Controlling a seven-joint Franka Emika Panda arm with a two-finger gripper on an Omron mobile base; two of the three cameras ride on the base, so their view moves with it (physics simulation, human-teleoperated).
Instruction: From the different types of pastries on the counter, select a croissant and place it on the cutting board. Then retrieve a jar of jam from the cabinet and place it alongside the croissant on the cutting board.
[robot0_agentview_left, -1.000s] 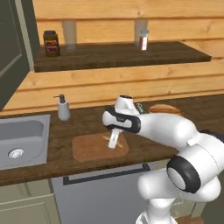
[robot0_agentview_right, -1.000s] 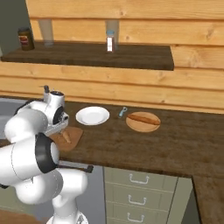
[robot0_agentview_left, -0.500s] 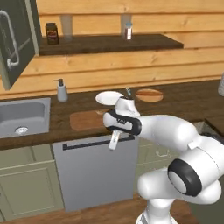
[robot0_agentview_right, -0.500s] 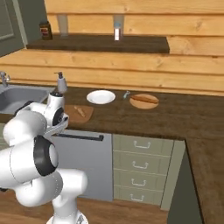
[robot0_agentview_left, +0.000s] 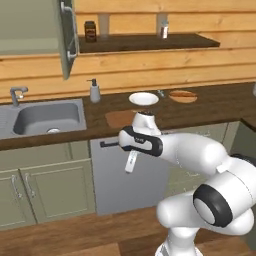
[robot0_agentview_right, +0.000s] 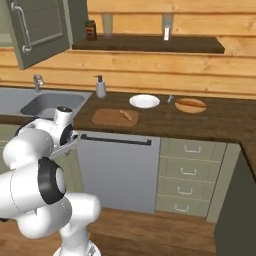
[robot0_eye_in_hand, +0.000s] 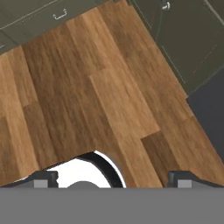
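The croissant (robot0_agentview_right: 128, 115) already lies on the cutting board (robot0_agentview_right: 107, 118), toward the board's right end, so by the look of things the first half of the job is done and the jam is what remains. The gripper (robot0_agentview_left: 130, 164) hangs in front of the dishwasher (robot0_agentview_left: 120, 175), below counter height, pointing down at the wooden floor (robot0_eye_in_hand: 87, 87); in the hand view its 2 tips sit wide apart with nothing between them, so it is empty and spread. A dark jar (robot0_agentview_left: 90, 31) with a lid stands at the left end of the high shelf (robot0_agentview_left: 150, 42), just beside the open cabinet door (robot0_agentview_left: 67, 35); it is probably the jam, though its label is too small to read. What the next move turns on is this: the jar is well above the gripper and to its left, far back against the wall, while the hand faces the floor. The arm would need to lift and turn the hand toward the wall before any reach makes sense, and the base may have to roll closer to the counter (robot0_agentview_right: 210, 122). The jar stands upright, so its long axis is vertical and a sideways grasp around its body would suit. The cabinet door edge close by the jar is the thing to avoid.
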